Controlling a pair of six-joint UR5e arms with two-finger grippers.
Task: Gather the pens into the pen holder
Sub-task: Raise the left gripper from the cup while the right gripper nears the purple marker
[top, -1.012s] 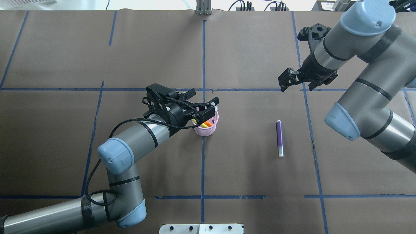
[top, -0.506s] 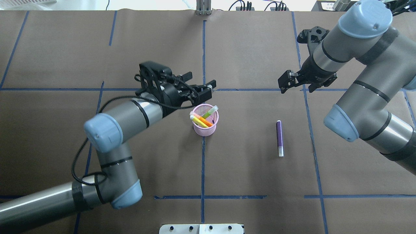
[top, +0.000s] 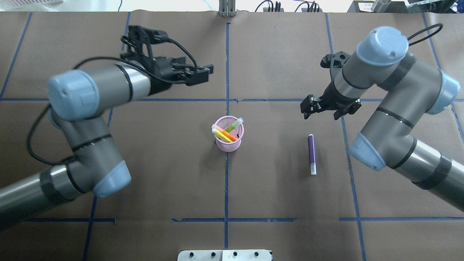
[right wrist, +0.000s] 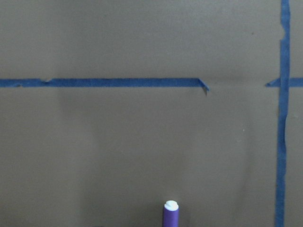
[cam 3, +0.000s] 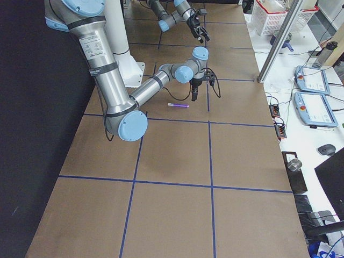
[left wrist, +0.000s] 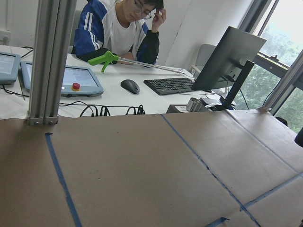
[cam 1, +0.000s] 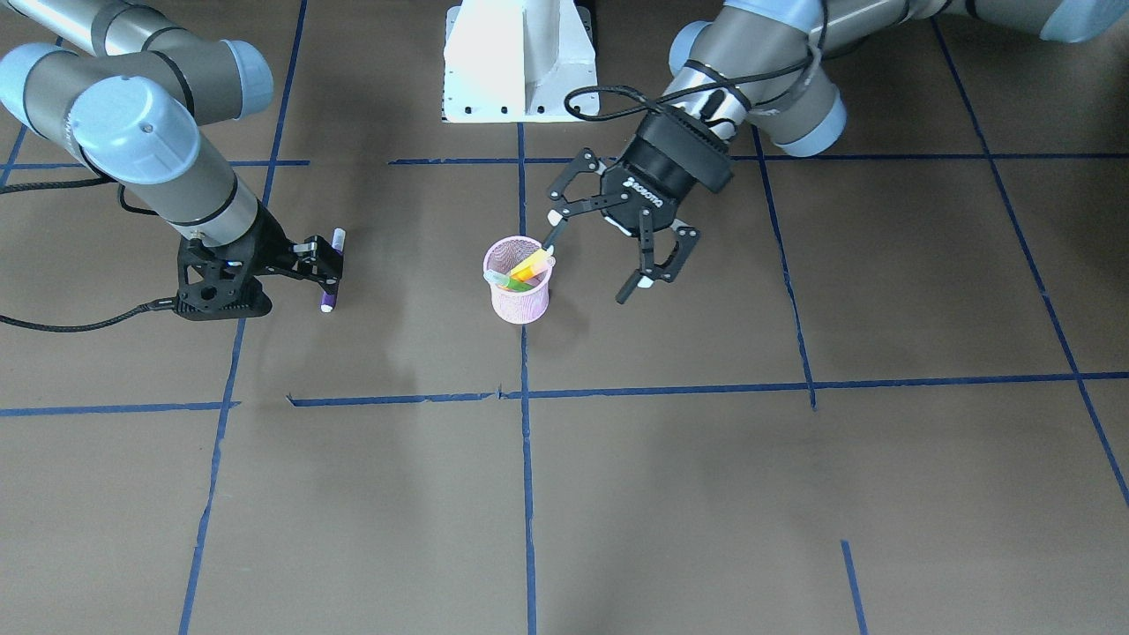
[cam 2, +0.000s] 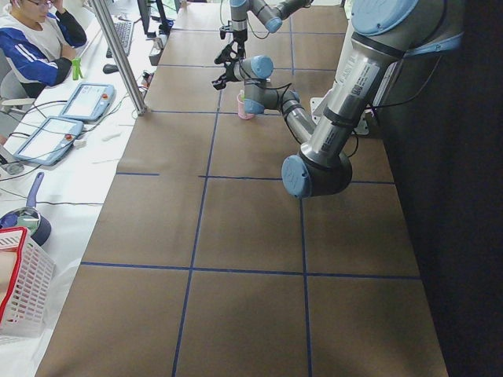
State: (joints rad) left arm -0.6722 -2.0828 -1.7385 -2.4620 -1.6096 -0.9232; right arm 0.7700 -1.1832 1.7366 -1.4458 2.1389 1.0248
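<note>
The pink mesh pen holder (top: pixel 228 146) stands upright at the table's middle and also shows in the front view (cam 1: pixel 519 302). An orange pen (top: pixel 229 136), a yellow pen and a green pen (top: pixel 234 125) lean inside it. The purple pen (top: pixel 311 154) lies flat on the table to its right, pale cap end toward the robot. My right gripper (top: pixel 320 110) is open and empty, hovering just beyond the pen's far end; the right wrist view shows that end (right wrist: pixel 171 215) at its bottom edge. My left gripper (top: pixel 206 73) is open and empty, raised behind and left of the holder.
The white robot base block (cam 1: pixel 520 62) stands at the near table edge. A metal post (top: pixel 227 9) stands at the far edge. An operator (left wrist: pixel 128 28), pendants and cables are beyond it. Blue tape lines cross the brown table cover.
My left gripper has drawn away from the holder, up and back to the left, leaving three pens in it. My right gripper has moved closer to the purple pen.
</note>
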